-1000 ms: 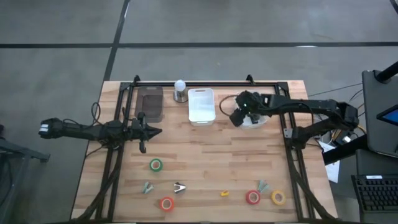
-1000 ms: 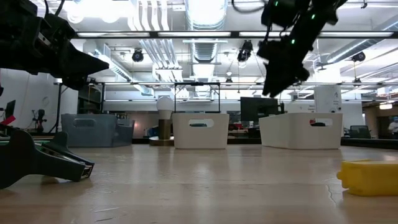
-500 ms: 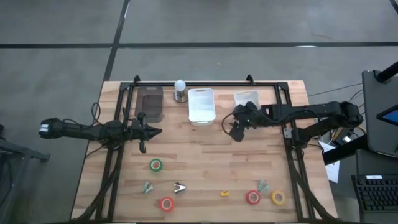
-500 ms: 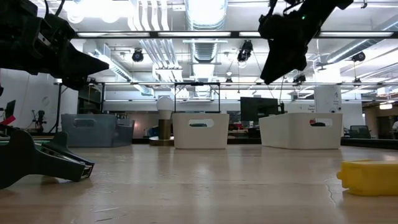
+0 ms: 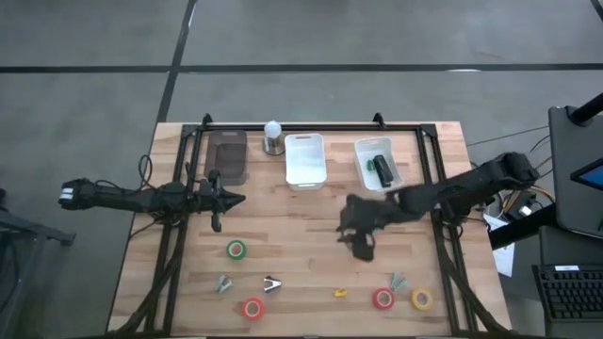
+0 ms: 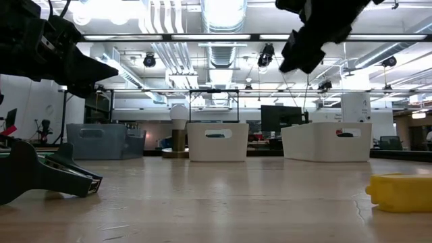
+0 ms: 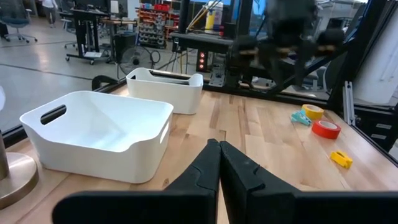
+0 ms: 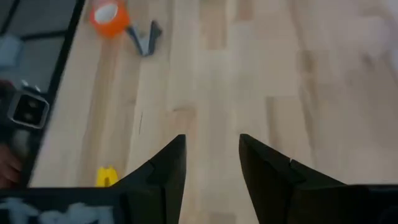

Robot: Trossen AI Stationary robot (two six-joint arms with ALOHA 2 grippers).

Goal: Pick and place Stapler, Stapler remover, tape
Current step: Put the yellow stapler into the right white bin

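The right gripper [image 5: 363, 247] hangs over the bare middle of the wooden table [image 5: 311, 207], its fingers [image 8: 168, 165] apart and empty; the left gripper [image 5: 233, 199] waits near the smoky grey bin [image 5: 227, 155], fingers together; the dark stapler [image 5: 382, 170] lies in the small white tray [image 5: 363, 151] on the right; orange [image 5: 252, 308], red [image 5: 382, 298] and yellow [image 5: 421, 299] tape rolls sit along the front edge, a green one farther back.

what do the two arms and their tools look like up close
Both arms are dark, slim and jointed. The left arm has a pale patch near its outer end and a thin cable looping over it. The left tool has two black tapered fingers ending in points. The right tool has two black, flat, wedge-shaped fingers. The right arm looks bulkier at the elbow.
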